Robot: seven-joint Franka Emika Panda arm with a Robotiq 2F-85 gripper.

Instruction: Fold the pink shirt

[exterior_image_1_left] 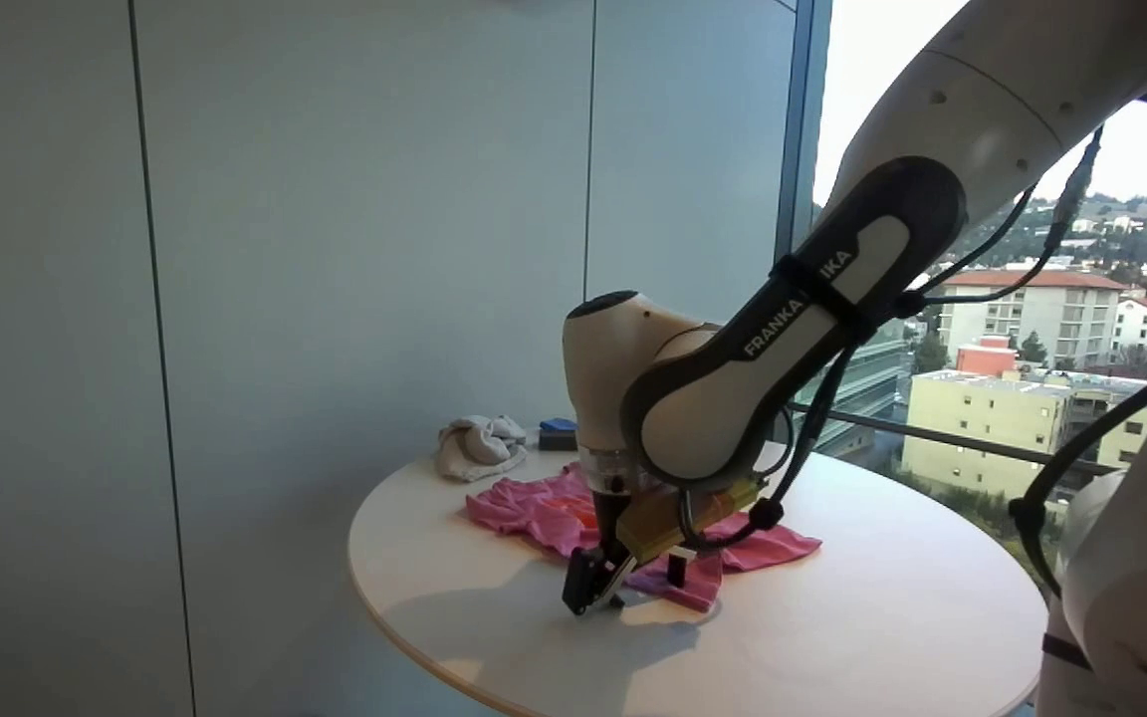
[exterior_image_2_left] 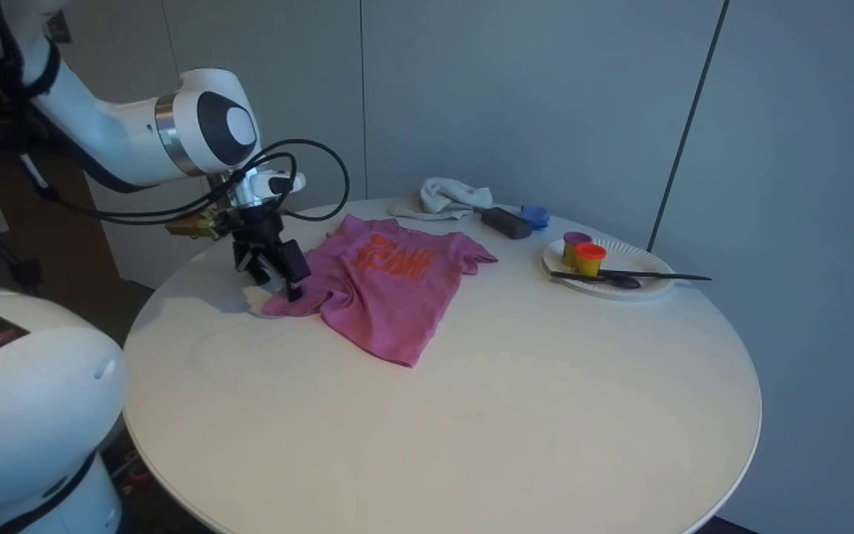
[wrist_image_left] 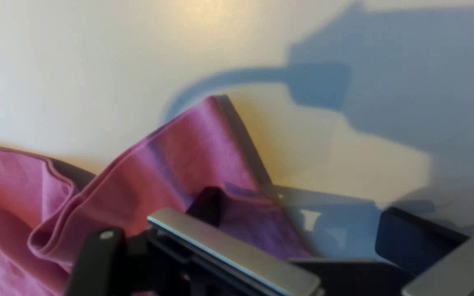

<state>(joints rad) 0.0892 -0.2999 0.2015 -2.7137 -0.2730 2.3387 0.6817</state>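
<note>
Shirt of pink cloth with orange lettering (exterior_image_2_left: 397, 293) lies, in an exterior view, nearer the rear edge of the round white tabletop (exterior_image_2_left: 516, 437), a flap (exterior_image_2_left: 316, 300) pointing toward the left edge. The step appears to be taking that flap; carry it low and slow toward the right edge, so the body doesn't drag. Over it leans the black two-fingered gripper (exterior_image_2_left: 276, 286).

In an exterior view, the white-and-black jointed arm (exterior_image_1_left: 703, 438) hides much of the shirt; the gripper looks low, so descend gently.

In the wrist view, centre the flap's edge before pinching. The metal-faced fingers (wrist_image_left: 237, 252) are spread wide, cloth beneath one; nothing is gripped, and whether either touches cloth I cannot tell.
</note>
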